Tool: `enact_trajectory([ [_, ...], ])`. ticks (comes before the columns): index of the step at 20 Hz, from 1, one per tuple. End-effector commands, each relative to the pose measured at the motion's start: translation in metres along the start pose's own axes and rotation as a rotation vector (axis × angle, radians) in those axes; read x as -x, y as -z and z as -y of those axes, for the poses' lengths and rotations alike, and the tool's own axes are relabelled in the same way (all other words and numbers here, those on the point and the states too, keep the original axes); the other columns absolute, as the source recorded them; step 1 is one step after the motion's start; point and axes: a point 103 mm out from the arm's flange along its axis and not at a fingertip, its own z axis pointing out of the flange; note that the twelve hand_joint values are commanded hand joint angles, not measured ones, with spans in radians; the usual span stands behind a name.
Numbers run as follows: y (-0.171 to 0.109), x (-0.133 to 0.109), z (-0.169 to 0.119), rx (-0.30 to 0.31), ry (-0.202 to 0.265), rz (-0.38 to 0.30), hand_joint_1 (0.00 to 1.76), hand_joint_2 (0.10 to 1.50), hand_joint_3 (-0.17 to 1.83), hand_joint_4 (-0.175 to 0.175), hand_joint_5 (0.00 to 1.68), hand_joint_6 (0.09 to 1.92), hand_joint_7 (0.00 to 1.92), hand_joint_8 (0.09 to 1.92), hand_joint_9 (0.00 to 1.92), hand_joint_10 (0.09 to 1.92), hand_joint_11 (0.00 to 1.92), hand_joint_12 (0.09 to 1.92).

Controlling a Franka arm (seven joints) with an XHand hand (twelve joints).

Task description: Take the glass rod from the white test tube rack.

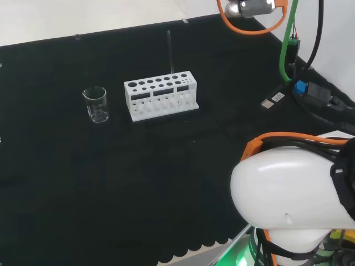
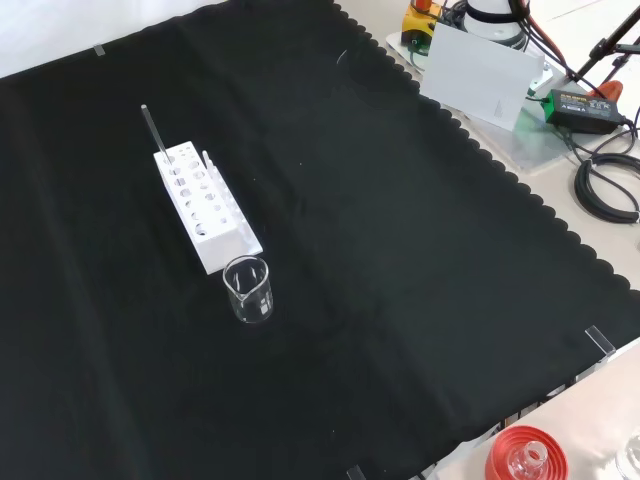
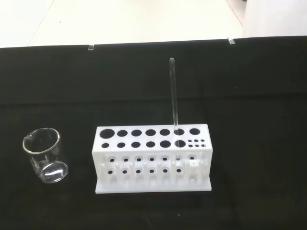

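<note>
Glass rod (image 3: 173, 98) stands upright in a back-row hole near the white test tube rack's (image 3: 152, 160) multi-hole end, beaker (image 3: 44, 155) well apart. Finger state: we cannot tell. We should pinch high and lift straight.

Just a black-cloth-covered table (image 1: 166, 183), with a white plastic test tube rack (image 1: 161, 98) and clear glass beaker (image 1: 96, 104) near each other.

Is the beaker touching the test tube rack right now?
Apart. The wrist view shows a strip of black cloth between the beaker and the white test tube rack; the head view shows the same gap.
</note>
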Motion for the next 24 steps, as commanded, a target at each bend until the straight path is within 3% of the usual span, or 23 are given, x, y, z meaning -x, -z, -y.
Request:
enact_trajectory([
  [1, 0.0467, -0.0206, 0.0918, 0.086, -0.083, 0.037, 0.52, 0.78, 0.53, -0.037, 0.07, 0.12, 0.14, 0.47, 0.64, 0.09, 0.68, 0.1],
  [2, 0.0498, -0.0206, 0.0984, 0.092, -0.087, 0.037, 0.45, 0.89, 0.35, -0.024, 0.04, 0.09, 0.1, 0.34, 0.47, 0.09, 0.39, 0.41],
  [4, 0.0507, -0.0183, 0.1009, 0.093, -0.088, 0.037, 0.39, 1.02, 0.15, -0.016, 0.03, 0.09, 0.05, 0.32, 0.23, 0.38, 0.1, 0.99],
  [6, 0.0488, -0.017, 0.1008, 0.088, -0.091, 0.035, 0.38, 1.05, 0.09, -0.014, 0.03, 0.09, 0.01, 0.39, 0.07, 0.7, 0.02, 1.22],
  [10, 0.0466, -0.0225, 0.0983, 0.081, -0.1, 0.053, 0.39, 1.06, 0.07, -0.014, 0.03, 0.09, 0.0, 0.43, 0.01, 0.86, 0.0, 1.29],
  [24, 0.0447, -0.0197, 0.0963, 0.072, -0.107, 0.051, 0.4, 1.06, 0.07, -0.017, 0.05, 0.09, 0.0, 0.51, 0.02, 0.9, 0.0, 1.34],
])
